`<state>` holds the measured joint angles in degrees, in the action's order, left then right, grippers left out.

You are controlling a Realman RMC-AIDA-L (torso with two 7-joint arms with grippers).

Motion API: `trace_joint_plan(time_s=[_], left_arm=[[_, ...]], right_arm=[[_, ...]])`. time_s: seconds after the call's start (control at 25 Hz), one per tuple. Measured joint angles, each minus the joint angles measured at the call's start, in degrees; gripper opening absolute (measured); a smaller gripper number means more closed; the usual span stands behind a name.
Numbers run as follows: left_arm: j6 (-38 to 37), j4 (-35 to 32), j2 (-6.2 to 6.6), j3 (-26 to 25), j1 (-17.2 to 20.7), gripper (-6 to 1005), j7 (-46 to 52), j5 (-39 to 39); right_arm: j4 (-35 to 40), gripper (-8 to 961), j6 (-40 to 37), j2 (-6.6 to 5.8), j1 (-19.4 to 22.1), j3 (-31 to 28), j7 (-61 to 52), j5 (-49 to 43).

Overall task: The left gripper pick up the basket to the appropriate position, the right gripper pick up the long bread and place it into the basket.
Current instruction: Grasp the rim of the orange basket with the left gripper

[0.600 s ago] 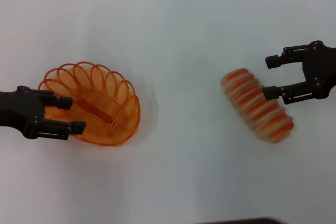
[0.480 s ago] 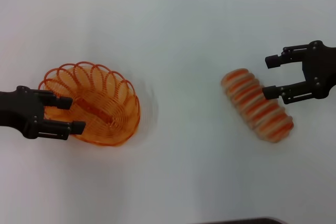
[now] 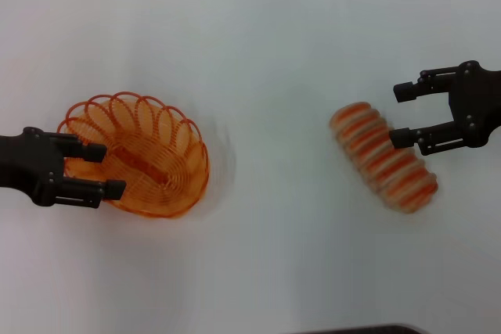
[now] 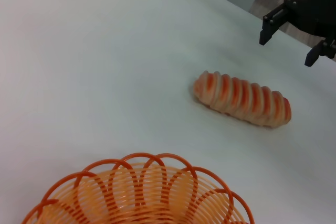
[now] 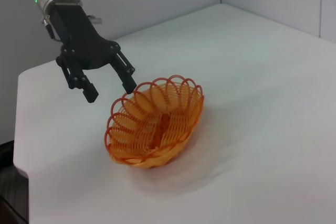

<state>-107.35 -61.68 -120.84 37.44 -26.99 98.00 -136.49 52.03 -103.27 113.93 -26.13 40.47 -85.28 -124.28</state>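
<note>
Head view: The basket (image 3: 137, 156) sits on the white counter (image 3: 258, 52) at the left. The left pincer (image 3: 98, 170) is open at the basket's left end, one finger over the rim, the other just outside the near wall; nothing is gripped. The long bread (image 3: 383, 158) lies at the right, angled from far-left to near-right. The right pincer (image 3: 405, 115) is spread wide and empty, its near finger at the bread's far-right edge; contact cannot be confirmed. Compared with the earlier frames, both pincers, basket and bread show almost no change in position. A dark strip at the near edge is cut off and unidentifiable.

Left wrist view: Only the basket's (image 4: 142, 192) rim shows, the rest cut off. The bread (image 4: 242, 98) lies beyond it with clear counter between. The right pincer (image 4: 291, 38) hangs open above the bread's far side.

Right wrist view: The whole basket (image 5: 155, 121) is visible; the left pincer (image 5: 110, 85) straddles its rim end, open.
</note>
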Motion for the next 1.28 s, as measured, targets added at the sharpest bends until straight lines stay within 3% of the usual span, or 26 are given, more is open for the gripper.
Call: trace_joint_plan(time_s=[0.52,0.68,0.76,0.96,1.28], left_arm=[[2.74,-3.09,1.02,-0.4,-2.5,781,10.2,0.0],[3.77,-4.68,2.28,-0.1,-4.47,781,17.4,-0.62],[4.36,-4.83,3.0,-0.02,-6.13,780,21.23,-2.76],[5.28,-4.91,3.32,0.7,-10.53,780,26.86,-10.78],[6.44,-5.03,4.25,6.68,-17.03,780,37.88,-21.1]], right_arm=[[0.0,823,0.35,0.21,-0.22,0.04,0.14,0.0],[0.0,823,1.02,0.25,-0.34,0.1,0.32,0.0],[0.0,823,1.46,0.31,-0.42,0.13,0.49,0.0],[0.0,823,2.52,0.75,-0.85,0.15,1.69,0.01],[0.0,823,3.77,0.91,-1.76,1.17,2.14,-1.08]])
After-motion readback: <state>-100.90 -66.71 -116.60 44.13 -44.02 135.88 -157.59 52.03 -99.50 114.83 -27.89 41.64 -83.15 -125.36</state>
